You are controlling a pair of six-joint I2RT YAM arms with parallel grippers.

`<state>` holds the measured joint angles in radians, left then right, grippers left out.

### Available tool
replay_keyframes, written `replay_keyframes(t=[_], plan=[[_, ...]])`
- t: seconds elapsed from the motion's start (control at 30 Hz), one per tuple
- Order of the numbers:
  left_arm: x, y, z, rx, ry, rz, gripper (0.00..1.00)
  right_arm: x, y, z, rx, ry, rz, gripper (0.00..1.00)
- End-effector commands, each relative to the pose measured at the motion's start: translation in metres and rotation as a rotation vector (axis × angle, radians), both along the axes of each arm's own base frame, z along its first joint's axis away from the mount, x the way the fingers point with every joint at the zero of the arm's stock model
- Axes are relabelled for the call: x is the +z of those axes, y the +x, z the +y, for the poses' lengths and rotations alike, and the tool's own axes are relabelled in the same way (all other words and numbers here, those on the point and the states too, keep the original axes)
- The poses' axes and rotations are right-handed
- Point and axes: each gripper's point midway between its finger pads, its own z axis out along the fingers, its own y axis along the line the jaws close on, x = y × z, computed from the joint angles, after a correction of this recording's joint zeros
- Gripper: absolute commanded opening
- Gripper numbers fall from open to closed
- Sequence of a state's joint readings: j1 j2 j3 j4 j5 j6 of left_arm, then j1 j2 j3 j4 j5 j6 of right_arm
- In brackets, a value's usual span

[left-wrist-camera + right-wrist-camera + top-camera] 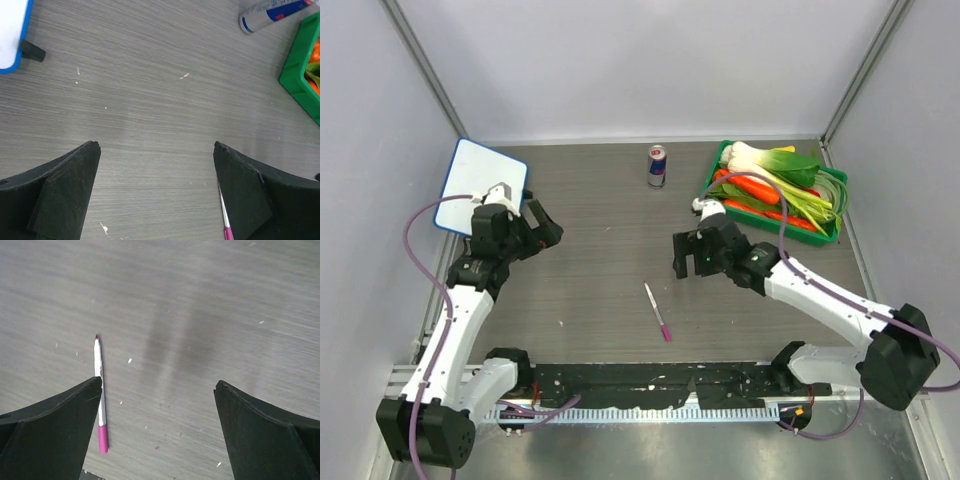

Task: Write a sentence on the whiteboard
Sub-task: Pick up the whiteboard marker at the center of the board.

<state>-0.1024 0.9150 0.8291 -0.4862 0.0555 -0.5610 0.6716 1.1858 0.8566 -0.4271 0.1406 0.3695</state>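
The whiteboard (475,175), white with a blue rim, lies at the far left corner, its near edge covered by my left arm. One corner (11,35) and a black foot show in the left wrist view. No sentence shows on its visible face. A pink-capped white marker (657,311) lies on the table between the arms. My left gripper (546,222) hovers open just right of the board, the marker (224,215) well off to its right. My right gripper (679,257) hangs open above and right of the marker (98,357), nothing between its fingers.
A drink can (657,165) stands at the far middle, also seen at the left wrist view's top (272,11) right. A green tray (835,215) of carrots and leeks sits at the far right, its corner (299,75) showing. Grey walls close the sides.
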Motion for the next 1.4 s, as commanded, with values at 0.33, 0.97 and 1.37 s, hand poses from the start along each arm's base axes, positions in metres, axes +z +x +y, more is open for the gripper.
replay_keyframes(t=[0.33,0.97,1.37], plan=[[-0.046,-0.034,-0.081,-0.369,-0.236,0.114,1.0,-0.026,-0.031,0.026,0.046,0.048,0.074,0.99],[-0.107,-0.073,-0.264,-0.874,0.336,0.202,0.79,-0.04,-0.036,-0.046,-0.156,0.258,0.177,0.99],[-0.171,-0.076,-0.269,-0.878,0.652,0.285,0.44,-0.046,-0.038,-0.048,-0.14,0.281,0.223,0.99]])
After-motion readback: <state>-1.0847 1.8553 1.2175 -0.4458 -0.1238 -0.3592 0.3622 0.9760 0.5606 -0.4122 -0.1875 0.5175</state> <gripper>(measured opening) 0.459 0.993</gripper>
